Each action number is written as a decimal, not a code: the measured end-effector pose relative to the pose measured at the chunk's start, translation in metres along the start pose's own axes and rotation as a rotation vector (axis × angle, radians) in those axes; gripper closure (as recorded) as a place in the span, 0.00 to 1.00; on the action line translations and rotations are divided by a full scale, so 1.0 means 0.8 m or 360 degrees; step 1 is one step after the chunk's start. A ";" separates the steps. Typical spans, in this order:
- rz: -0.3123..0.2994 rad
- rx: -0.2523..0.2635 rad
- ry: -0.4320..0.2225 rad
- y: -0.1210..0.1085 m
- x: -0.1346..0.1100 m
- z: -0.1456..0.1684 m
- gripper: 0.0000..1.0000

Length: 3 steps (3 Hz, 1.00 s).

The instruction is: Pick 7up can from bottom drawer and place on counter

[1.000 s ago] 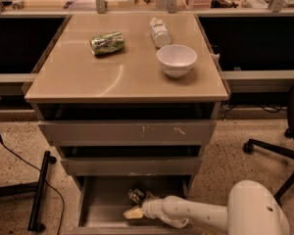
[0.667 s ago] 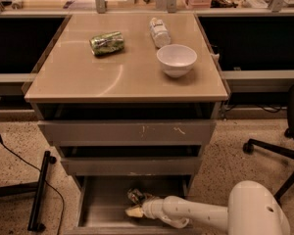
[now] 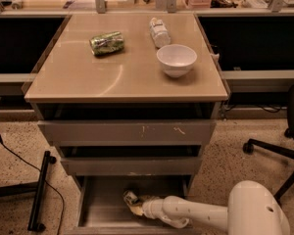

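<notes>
The bottom drawer is pulled open, with a grey floor. The 7up can lies in it near the middle, pale with a metal end. My gripper is down inside the drawer, right against the can's near side, at the end of my white arm, which reaches in from the right. The can is partly hidden by the gripper. The counter is the glossy tan top of the cabinet, above the drawers.
On the counter lie a dark green can, a clear plastic bottle and a white bowl. The two upper drawers are shut. A black chair base is at the right, and a black stand at the left.
</notes>
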<state>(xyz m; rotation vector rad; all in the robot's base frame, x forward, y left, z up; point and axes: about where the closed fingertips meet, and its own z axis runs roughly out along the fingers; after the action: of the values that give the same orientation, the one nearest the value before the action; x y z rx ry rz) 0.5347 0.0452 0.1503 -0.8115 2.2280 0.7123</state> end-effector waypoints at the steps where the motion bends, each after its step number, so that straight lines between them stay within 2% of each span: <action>1: 0.0000 0.0000 0.0000 0.000 0.000 0.000 1.00; 2: 0.0000 0.0000 0.0000 0.000 0.000 0.000 1.00; 3: -0.0024 -0.0029 0.0033 -0.007 -0.003 -0.042 1.00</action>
<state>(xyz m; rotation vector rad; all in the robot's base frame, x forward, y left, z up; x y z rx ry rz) 0.5266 0.0197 0.1721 -0.8476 2.2342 0.7214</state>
